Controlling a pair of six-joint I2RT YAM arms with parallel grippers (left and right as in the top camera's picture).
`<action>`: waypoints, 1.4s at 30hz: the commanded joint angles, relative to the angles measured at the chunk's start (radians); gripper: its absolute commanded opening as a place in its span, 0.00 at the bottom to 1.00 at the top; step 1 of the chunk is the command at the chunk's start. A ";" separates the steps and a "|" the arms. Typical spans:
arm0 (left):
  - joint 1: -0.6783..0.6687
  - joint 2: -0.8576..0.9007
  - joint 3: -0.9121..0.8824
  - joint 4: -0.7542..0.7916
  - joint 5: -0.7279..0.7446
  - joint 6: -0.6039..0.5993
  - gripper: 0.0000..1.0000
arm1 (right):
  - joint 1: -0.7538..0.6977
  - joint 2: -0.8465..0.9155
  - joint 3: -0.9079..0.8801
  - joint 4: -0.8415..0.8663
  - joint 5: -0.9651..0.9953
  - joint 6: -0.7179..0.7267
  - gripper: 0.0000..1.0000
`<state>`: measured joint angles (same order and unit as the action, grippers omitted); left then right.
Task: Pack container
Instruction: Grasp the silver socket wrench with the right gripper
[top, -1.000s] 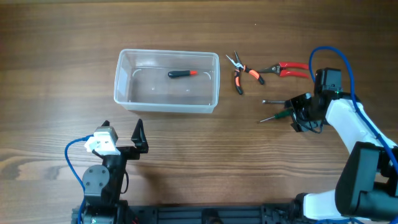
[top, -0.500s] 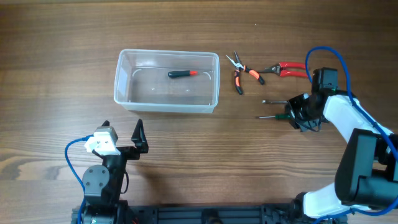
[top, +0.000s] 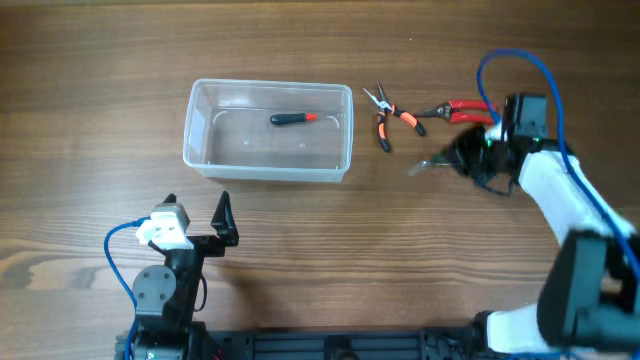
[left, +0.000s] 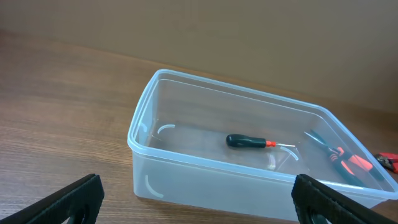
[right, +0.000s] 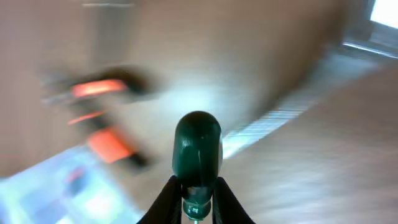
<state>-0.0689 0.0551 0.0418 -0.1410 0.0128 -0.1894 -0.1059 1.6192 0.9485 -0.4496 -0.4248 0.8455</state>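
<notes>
Clear plastic container (top: 240, 150), shallow, round-cornered, thick-rimmed, sits well left of the right claw (top: 462, 158), close ahead of the released left claw (top: 197, 208); 1 black screwdriver (top: 290, 118) lies inside. Right claw grasps a green screwdriver (right: 197, 149).

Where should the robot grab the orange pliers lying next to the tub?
Probably at the joint where the two handles meet, coming straight down from above. The pliers lie flat on the table with their handles spread apart, so that crossing is the narrowest spot for the jaws to close across. Holding just one handle might let them swing.
</notes>
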 joint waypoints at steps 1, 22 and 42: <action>0.006 -0.002 -0.004 -0.001 -0.003 -0.009 1.00 | 0.113 -0.178 0.138 0.077 -0.097 -0.184 0.05; 0.006 -0.002 -0.004 -0.001 -0.003 -0.009 1.00 | 0.303 -0.165 0.222 -0.024 0.439 -0.417 0.33; 0.006 -0.002 -0.005 -0.001 -0.003 -0.009 1.00 | 0.038 0.222 0.222 -0.372 0.265 0.349 0.47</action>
<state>-0.0689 0.0551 0.0418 -0.1410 0.0128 -0.1894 -0.0483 1.7695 1.1713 -0.8246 -0.1368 1.0634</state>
